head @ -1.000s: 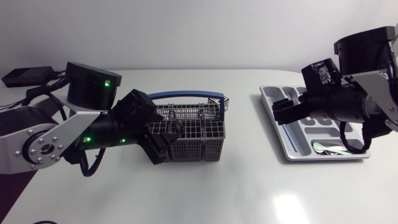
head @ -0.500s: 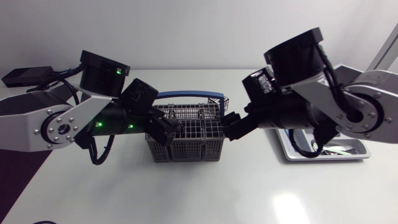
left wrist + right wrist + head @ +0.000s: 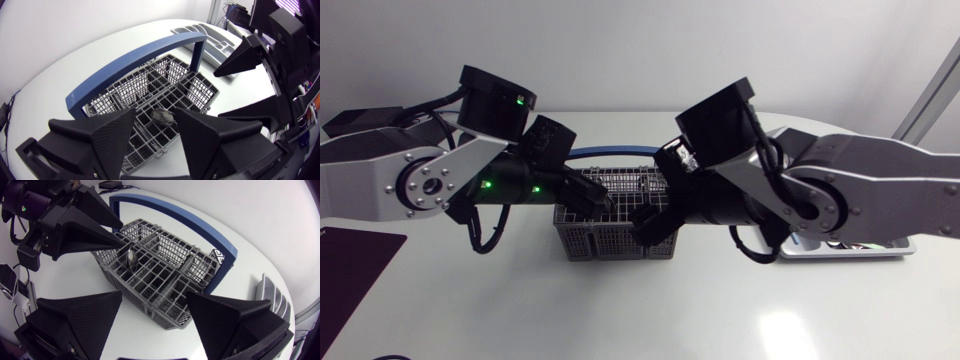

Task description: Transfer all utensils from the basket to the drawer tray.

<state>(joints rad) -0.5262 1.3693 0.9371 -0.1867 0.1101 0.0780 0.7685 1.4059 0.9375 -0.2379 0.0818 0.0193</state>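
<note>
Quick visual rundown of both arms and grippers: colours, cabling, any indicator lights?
The left arm and right arm have silver-grey links, black cylindrical joints and loose black cable loops. Green lights show only on the left one. The left gripper and right gripper are matte black, each with two broad, finely textured wedge fingers.

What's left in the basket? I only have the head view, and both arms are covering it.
Observer: The left wrist view shows one spoon, bowl up, in a compartment of the basket. I see no other utensil there.
Operator: Has the left gripper got hold of it?
Observer: No. The left gripper is open, with the spoon just ahead between its fingertips. The right wrist view puts one fingertip right beside the bowl, but I can't tell if it touches.
</note>
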